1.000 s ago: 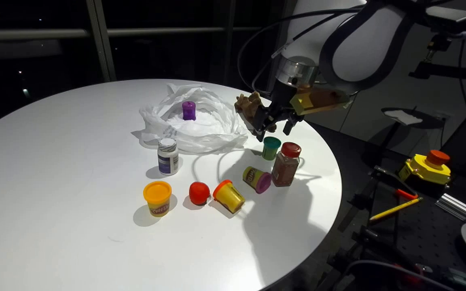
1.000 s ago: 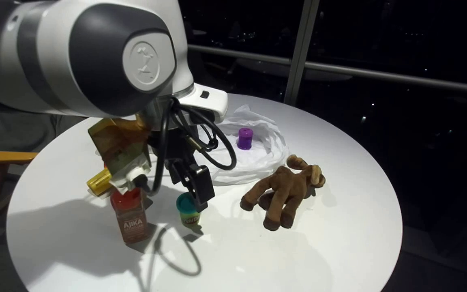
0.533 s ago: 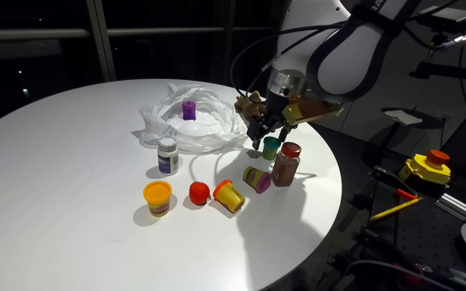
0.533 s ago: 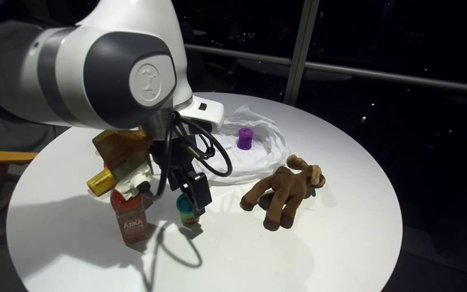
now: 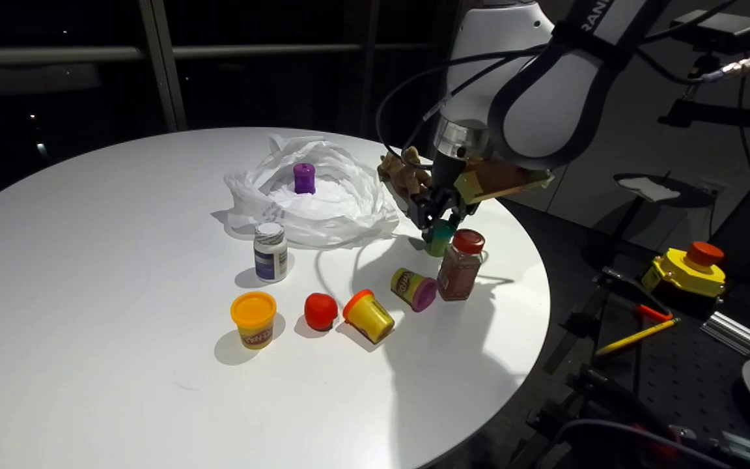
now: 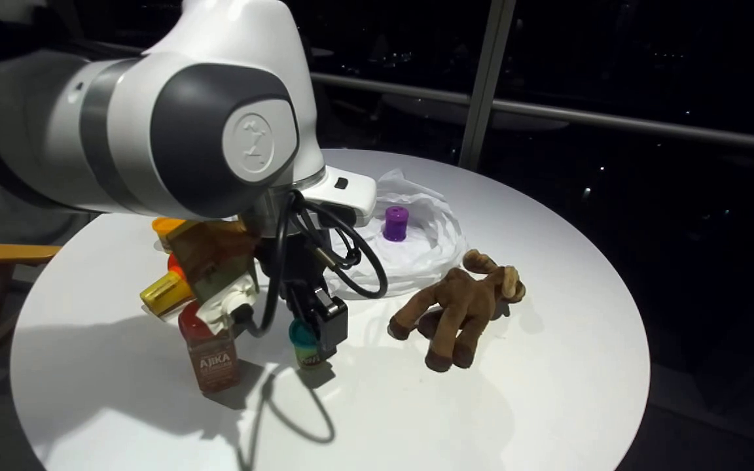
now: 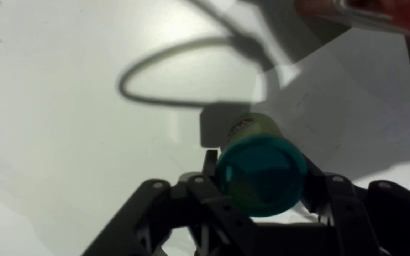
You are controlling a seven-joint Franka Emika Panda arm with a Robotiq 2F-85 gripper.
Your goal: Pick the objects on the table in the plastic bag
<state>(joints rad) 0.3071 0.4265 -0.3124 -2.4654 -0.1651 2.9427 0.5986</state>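
- The gripper (image 7: 260, 170) is pinching the teal-lidded tub (image 5: 440, 246); in the wrist view its fingers (image 7: 210, 161) are touching it on opposite sides.
- In an exterior view the tub is standing out at the right of the white table (image 5: 121, 404), just to the far side of the upright red-lidded jar (image 5: 458, 277); whether its base is touching the table I cannot tell.
- The plastic bag (image 5: 362, 228) is lying open on the far part, and the purple container (image 5: 304, 178) is standing upright inside it.
- The white bottle (image 5: 271, 254) is standing upright just to the near side of the bag.
- Nearer still, from left to right, the orange tub (image 5: 254, 322) is standing upright, the red toy (image 5: 320, 311) is resting, and the yellow tub (image 5: 370, 318) is lying on its side just beside that toy.
- The purple-lidded tub (image 5: 407, 286) is lying on its side just left of the jar.
- In an exterior view the brown plush figure (image 6: 459, 307) is lying at the right, near the bag, its legs pointing toward the near left.
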